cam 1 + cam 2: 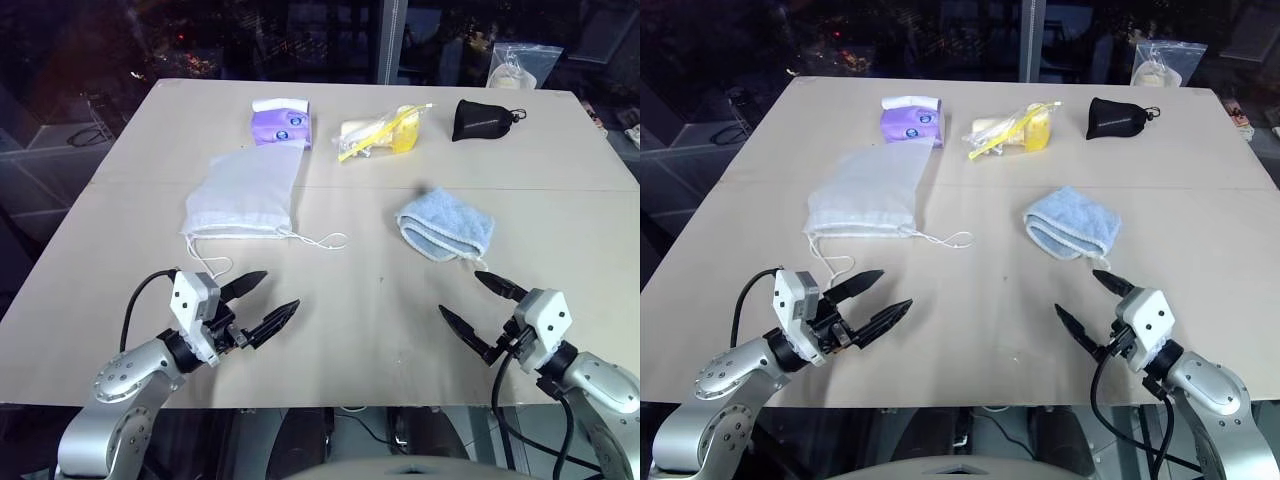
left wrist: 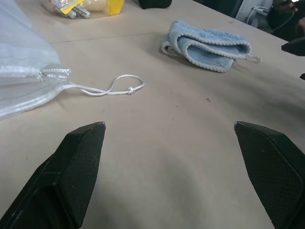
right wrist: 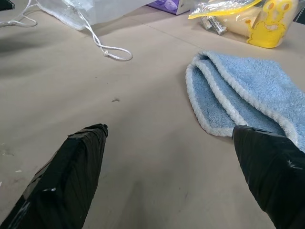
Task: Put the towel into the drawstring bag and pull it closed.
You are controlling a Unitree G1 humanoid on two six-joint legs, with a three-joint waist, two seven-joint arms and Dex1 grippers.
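Both grippers low over the table (image 1: pixel 380 290), jaws spread wide, holding nothing.
Towel (image 1: pixel 446 224) folded on the table just ahead of the right gripper (image 1: pixel 478 303), apart from its fingers; drawstring bag (image 1: pixel 245 194) flat ahead of the left gripper (image 1: pixel 270 296), cord (image 1: pixel 322 241) trailing toward the middle; no contact with either.

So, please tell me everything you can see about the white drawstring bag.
The drawstring bag is white, semi-sheer mesh fabric, roughly rectangular and lying flat and limp on the table, on the robot's left side. Its gathered mouth faces the robot, and thin white cords trail loosely from both ends of that edge onto the table. It looks empty. Its far corner reaches the purple packet; whether they touch is unclear. No fingers touch it, and the towel lies apart from it.
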